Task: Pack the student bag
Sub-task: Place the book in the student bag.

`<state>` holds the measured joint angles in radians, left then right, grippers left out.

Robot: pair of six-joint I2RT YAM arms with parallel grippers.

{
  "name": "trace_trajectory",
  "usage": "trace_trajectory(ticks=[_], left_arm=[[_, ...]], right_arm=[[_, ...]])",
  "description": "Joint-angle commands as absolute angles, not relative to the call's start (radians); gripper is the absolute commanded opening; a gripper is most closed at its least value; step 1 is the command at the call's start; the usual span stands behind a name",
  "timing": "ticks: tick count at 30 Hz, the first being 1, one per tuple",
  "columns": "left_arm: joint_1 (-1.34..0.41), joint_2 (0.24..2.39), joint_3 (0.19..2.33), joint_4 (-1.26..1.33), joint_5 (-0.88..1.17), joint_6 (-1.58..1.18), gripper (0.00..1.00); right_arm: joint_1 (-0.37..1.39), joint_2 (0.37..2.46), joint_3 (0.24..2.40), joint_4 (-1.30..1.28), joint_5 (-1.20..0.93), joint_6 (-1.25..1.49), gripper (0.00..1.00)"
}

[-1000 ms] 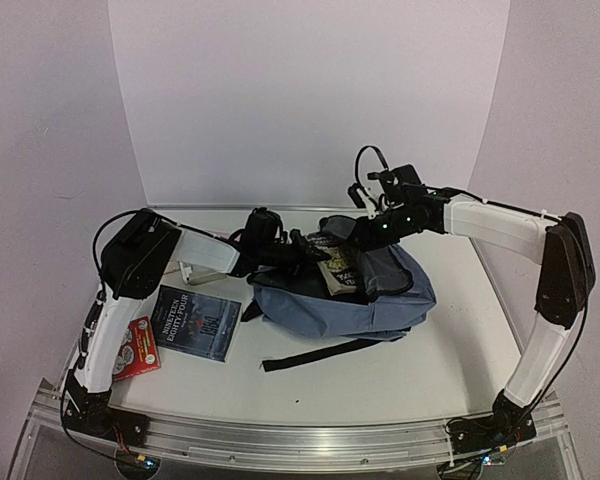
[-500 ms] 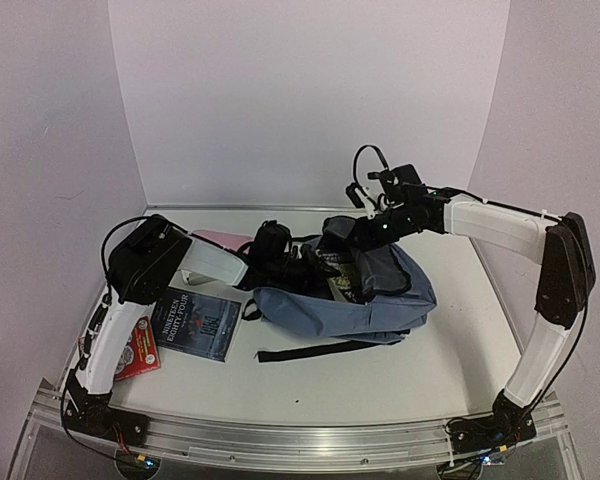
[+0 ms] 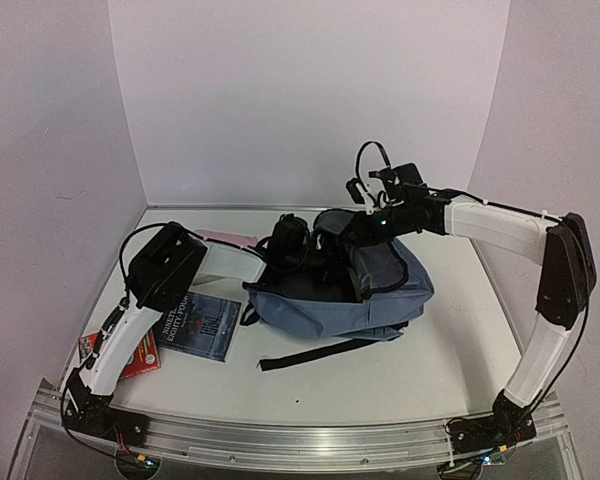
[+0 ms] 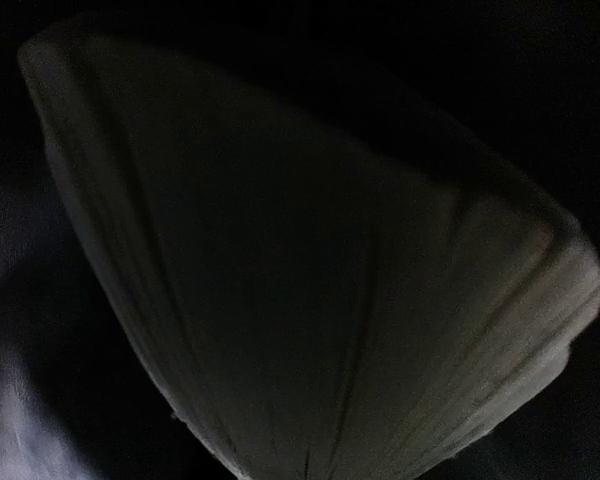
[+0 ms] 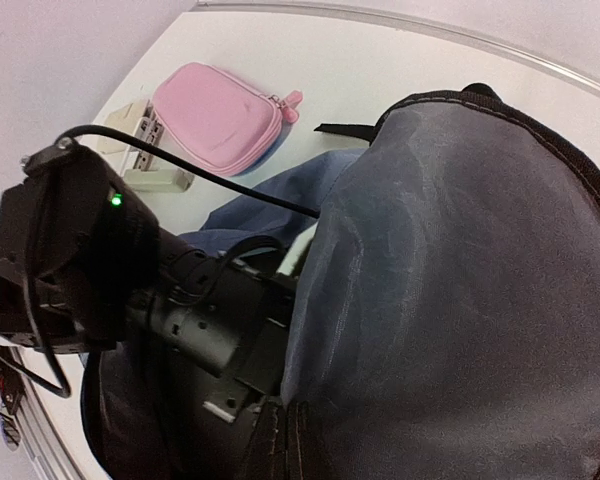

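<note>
We have the student bag (image 3: 380, 300) mid-frame in the top view, long axis left-right, mouth at its upper left. The left gripper (image 3: 302, 248) is buried in that mouth. Its wrist view shows mostly a dim, creased packet (image 4: 330, 300), so we can't tell its jaws. The right gripper (image 3: 366, 227) looks pinched on the flap from the upper right. The left arm is nearer the opening.

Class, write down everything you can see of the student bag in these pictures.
The student bag is a soft blue-grey fabric backpack with dark zip edging, lying on the white table with its mouth open. A black strap trails in front. The left arm reaches into the opening; the right gripper is at the raised flap's edge, grip unclear.
</note>
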<state>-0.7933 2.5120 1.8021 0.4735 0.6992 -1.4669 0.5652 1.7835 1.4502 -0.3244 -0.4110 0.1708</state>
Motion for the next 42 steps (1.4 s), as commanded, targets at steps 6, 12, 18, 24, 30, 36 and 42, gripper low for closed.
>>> trace_trajectory(ticks=[6,12,18,24,30,36,42], left_arm=[[-0.812,2.557,1.857,0.551,0.686,-1.461,0.29],[-0.812,2.416,1.790,0.288,0.618,-1.326,0.67],[-0.812,2.275,1.632,0.216,0.552,-1.307,0.87],[-0.814,2.142,1.602,0.039,0.538,-1.176,0.90],[-0.815,1.979,1.643,-0.283,0.455,-1.003,1.00],[-0.812,1.774,1.450,-0.440,0.298,-1.050,1.00],[-0.784,1.552,1.221,-0.623,0.121,-1.196,1.00]], right_arm=[[0.570,1.711,1.434,-0.206,-0.551,0.167,0.00],[0.548,1.685,1.393,-0.208,-0.513,0.144,0.00],[0.509,1.658,1.356,-0.209,-0.506,0.111,0.00],[0.467,1.640,1.312,-0.213,-0.503,0.086,0.00],[0.427,1.607,1.223,-0.236,-0.449,0.014,0.00],[0.394,1.629,1.164,-0.261,-0.372,-0.086,0.04],[0.392,1.663,1.170,-0.291,-0.351,-0.098,0.39]])
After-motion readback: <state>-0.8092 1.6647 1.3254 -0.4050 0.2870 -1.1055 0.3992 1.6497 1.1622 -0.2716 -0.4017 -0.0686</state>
